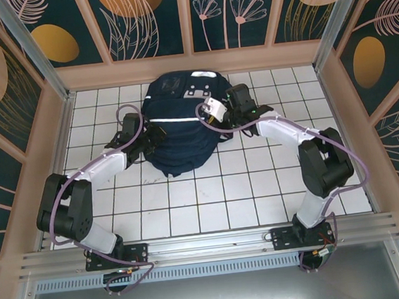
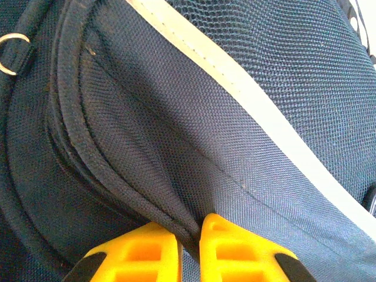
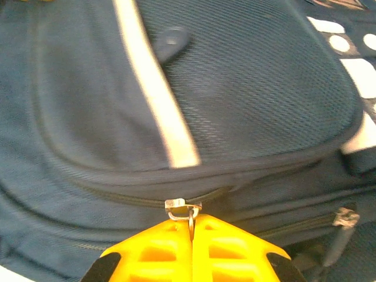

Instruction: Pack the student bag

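The student bag (image 1: 180,133), a big dark navy backpack with a white stripe across it, lies on the white tiled table (image 1: 191,207) toward the far wall, between the two arms. The left gripper (image 2: 189,235) is at the bag's left side, its yellow jaws clenched on a fold of the navy fabric beside a piped seam. The right gripper (image 3: 192,229) is at the bag's right side, jaws pressed together on a small metal zipper pull (image 3: 183,207).
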{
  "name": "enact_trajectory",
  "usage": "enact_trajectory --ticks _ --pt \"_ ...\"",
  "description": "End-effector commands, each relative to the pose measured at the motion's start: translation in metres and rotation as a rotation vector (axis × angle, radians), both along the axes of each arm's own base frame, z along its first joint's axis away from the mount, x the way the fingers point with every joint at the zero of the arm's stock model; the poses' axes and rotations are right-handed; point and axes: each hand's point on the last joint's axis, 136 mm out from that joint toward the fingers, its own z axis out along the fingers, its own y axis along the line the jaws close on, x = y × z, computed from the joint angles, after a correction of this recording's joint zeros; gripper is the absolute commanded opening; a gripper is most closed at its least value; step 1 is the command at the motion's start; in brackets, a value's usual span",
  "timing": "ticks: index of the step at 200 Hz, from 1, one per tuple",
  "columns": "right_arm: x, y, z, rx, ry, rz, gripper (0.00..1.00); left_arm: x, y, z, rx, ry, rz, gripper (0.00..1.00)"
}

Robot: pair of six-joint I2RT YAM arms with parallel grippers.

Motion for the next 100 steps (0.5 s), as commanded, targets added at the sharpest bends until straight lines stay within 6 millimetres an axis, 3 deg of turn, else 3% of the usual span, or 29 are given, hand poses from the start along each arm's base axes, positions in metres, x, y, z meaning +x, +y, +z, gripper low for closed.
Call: enact_trajectory --ticks 1,22,33,40,60,75,84,100 --pt "0.061 -0.033 0.039 0.045 -0.104 -0.243 0.0 -0.038 0.046 -0.078 0.236 0.228 0.057 0.05" --pt "0.073 -0.039 0.036 0.053 -0.073 -0.326 0.0 -0.036 0.043 -0.075 0.221 0.215 0.046 0.06" --pt "0.075 -0.04 0.038 0.081 -0.051 -0.367 0.05 -0.033 0.038 -0.067 0.201 0.192 0.035 0.18" --pt "0.075 -0.041 0.042 0.108 -0.034 -0.394 0.12 -0.03 0.037 -0.06 0.194 0.174 0.031 0.33" --pt "0.062 -0.042 0.068 0.229 0.006 -0.411 0.39 -0.023 0.034 -0.027 0.181 0.098 0.02 0.42" --pt "0.043 -0.047 0.096 0.341 -0.002 -0.41 0.56 -0.019 0.037 0.001 0.195 0.04 0.025 0.57" --pt "0.034 -0.057 0.11 0.409 -0.015 -0.443 0.64 -0.018 0.044 0.018 0.224 0.004 0.042 0.65" --pt "0.024 -0.093 0.128 0.5 -0.056 -0.579 0.73 -0.017 0.068 0.042 0.312 -0.045 0.118 0.76"
